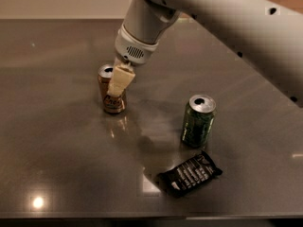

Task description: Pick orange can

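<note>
The orange can (108,94) stands upright on the dark table (57,150), left of centre, with a silver top and a copper side. My gripper (117,83) comes down from the upper right on a white arm (142,27). It is right at the can's near right side and covers part of it. The can rests on the table.
A green can (199,120) stands upright to the right of centre. A black snack packet (189,174) lies flat just in front of it. The table's front edge (142,217) runs along the bottom of the view.
</note>
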Action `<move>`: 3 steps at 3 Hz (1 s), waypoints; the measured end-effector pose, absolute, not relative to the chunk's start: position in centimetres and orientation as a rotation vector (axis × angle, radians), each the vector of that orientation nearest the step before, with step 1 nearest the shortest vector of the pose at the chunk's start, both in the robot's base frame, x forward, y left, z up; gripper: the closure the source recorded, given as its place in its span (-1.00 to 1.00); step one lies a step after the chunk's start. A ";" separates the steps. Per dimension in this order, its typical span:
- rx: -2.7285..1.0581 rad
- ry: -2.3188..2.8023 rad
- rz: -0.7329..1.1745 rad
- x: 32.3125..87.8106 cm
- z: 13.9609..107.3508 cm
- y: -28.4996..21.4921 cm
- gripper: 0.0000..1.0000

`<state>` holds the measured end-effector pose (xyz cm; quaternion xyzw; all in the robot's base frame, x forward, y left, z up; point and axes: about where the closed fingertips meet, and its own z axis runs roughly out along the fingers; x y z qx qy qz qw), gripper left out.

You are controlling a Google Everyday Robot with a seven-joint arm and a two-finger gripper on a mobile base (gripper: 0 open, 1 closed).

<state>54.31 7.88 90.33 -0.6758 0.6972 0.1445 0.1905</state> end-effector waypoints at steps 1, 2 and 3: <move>-1.904 1.929 0.425 54.0 91.9 7.6 0.73; -1.923 1.893 0.413 53.6 94.2 6.9 1.00; -1.984 1.807 0.345 53.5 98.4 5.9 1.00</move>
